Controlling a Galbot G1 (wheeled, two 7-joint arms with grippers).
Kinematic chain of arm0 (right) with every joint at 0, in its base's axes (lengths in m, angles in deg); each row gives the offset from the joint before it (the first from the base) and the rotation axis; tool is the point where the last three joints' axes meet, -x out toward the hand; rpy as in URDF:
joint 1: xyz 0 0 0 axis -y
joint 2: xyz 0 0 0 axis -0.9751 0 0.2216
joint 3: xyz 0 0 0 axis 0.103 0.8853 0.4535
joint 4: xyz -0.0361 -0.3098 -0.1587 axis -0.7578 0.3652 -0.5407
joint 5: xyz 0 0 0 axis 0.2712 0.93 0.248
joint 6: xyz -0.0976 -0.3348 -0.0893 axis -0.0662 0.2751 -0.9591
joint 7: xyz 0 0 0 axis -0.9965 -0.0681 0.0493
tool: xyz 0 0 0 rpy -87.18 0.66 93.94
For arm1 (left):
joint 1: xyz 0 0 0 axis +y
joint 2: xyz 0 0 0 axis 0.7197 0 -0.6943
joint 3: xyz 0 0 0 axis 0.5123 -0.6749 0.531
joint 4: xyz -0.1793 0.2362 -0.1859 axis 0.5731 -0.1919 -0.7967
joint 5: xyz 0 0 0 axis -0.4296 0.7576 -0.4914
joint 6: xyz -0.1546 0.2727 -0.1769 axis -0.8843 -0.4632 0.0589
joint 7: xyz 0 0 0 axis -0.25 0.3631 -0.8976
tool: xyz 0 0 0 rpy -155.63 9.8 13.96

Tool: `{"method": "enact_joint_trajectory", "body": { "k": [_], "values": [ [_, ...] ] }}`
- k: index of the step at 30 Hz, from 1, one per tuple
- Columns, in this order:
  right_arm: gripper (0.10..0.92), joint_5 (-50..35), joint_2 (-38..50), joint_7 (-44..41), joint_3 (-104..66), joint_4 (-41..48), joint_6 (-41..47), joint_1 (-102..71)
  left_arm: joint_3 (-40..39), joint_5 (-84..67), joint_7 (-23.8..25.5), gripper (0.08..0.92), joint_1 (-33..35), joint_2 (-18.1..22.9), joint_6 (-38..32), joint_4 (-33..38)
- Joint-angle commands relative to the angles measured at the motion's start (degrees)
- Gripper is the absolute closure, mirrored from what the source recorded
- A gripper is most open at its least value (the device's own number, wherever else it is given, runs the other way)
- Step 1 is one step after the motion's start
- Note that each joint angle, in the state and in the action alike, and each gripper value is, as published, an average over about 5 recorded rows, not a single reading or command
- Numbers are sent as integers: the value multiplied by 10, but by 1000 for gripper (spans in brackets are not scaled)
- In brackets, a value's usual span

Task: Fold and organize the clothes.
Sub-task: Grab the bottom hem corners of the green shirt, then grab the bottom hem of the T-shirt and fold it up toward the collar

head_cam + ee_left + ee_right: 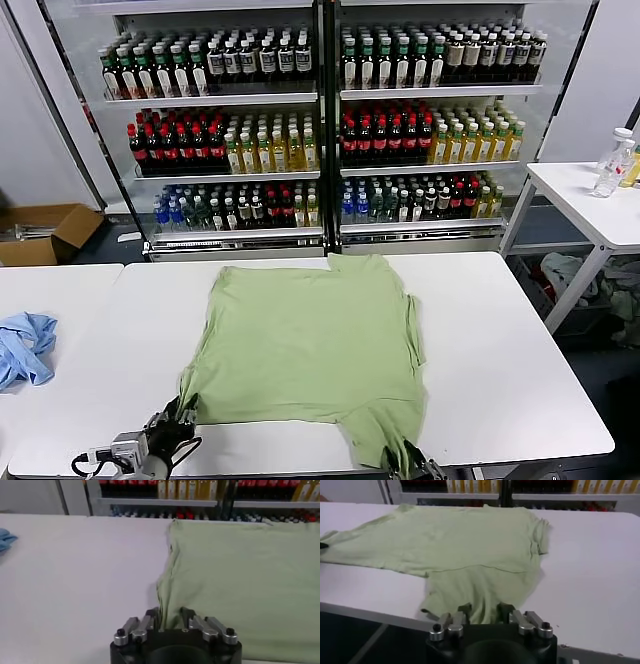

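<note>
The light green shirt (310,345) lies spread flat on the white table (500,330), plain side up; its collar, buttons and printed graphic are hidden. My left gripper (178,420) is at the shirt's near left corner. In the left wrist view (170,617) it is open, with the shirt's folded edge (167,587) between its fingers. My right gripper (408,458) is at the near right part of the shirt that reaches the table's front edge. In the right wrist view (484,611) it is open, with the cloth (480,587) between its fingers.
A light blue cloth (22,345) lies bunched on the left table. Glass-door coolers full of bottles (320,110) stand behind the tables. A cardboard box (50,230) sits on the floor at the left. A white side table (590,205) with bottles stands at the right.
</note>
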Motion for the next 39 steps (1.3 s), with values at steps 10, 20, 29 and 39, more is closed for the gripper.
{"method": "enact_joint_trajectory", "body": {
  "k": [10, 20, 29, 39],
  "values": [
    [902, -90, 66, -6, -48, -12, -80, 113, 20, -147, 23, 915, -31, -43, -42, 27],
    [902, -144, 99, 8, -24, 62, -80, 257, 13, -173, 20, 916, -125, -81, -53, -46],
    [902, -118, 86, -2, 52, 181, -77, 408, -29, -148, 18, 916, -218, -92, -65, -148],
    [893, -7, 44, -18, 120, 268, -62, 489, -74, -99, 19, 916, -270, -77, -70, -217]
  ]
}}
